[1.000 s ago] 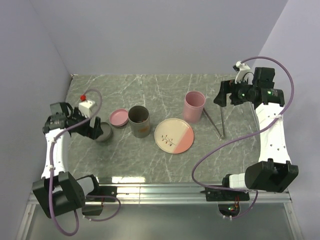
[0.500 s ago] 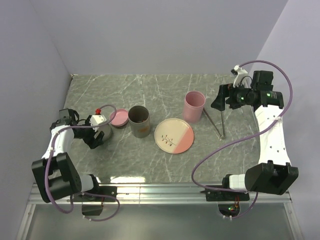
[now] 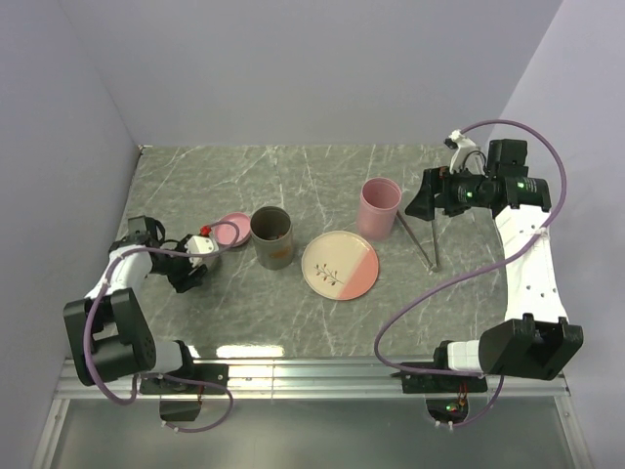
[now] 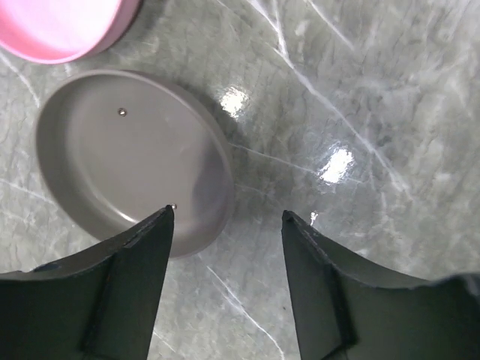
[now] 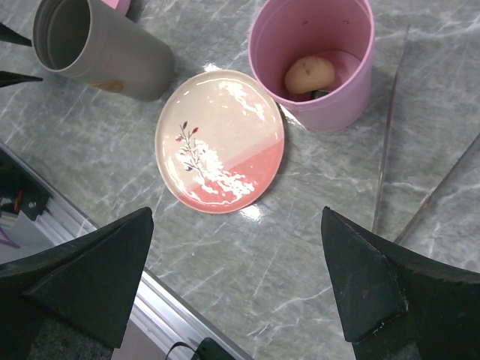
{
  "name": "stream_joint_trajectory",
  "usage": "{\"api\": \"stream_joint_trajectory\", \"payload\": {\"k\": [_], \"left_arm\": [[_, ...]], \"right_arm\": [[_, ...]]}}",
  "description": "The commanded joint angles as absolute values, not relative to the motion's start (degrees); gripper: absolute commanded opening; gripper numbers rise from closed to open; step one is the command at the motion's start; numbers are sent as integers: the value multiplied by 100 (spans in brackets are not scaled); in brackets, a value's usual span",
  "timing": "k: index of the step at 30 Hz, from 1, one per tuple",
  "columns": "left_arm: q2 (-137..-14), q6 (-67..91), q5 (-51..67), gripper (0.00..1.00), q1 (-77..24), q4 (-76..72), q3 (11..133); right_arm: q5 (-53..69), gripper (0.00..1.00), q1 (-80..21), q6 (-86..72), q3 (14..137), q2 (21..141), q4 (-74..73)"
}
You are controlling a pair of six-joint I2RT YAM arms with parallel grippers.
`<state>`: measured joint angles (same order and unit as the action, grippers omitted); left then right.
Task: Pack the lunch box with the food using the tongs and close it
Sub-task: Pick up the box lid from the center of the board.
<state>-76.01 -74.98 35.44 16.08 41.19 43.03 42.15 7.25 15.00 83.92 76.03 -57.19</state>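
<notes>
Tongs (image 5: 387,142) lie beside pink cup (image 5: 337,105) holding a bun (image 5: 310,74), plate (image 5: 220,141) nearby.

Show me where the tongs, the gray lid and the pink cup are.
tongs (image 3: 435,260): top view, near the joined end.
gray lid (image 4: 127,157): left wrist view, on its inner floor.
pink cup (image 5: 343,105): right wrist view, on its outer wall.

bun (image 5: 309,74) in cup (image 5: 334,114), tongs (image 5: 385,146) to its right
</notes>
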Motion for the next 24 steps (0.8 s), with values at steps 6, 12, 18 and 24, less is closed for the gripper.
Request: {"api": "stream_joint_trajectory", "payload": {"k": [6,12,18,24], "left_arm": [[-7945,-7761,3191,54,1354,3534,4219],[-8051,-7857,3120,38,1248,3577,4254],[-8051,-8042,3190,32,1152,3920,4280],[-8165,-7946,3252,17,1116,3832,4280]], "right_arm": [[4316,100,501,1301,8411,7550,-5581],[4289,100,475,1266,8411,7567,-5572],[4368,100,440,1187,8429,7594,-5528],[4403,100,422,1152,8455,7594,-5511]]}}
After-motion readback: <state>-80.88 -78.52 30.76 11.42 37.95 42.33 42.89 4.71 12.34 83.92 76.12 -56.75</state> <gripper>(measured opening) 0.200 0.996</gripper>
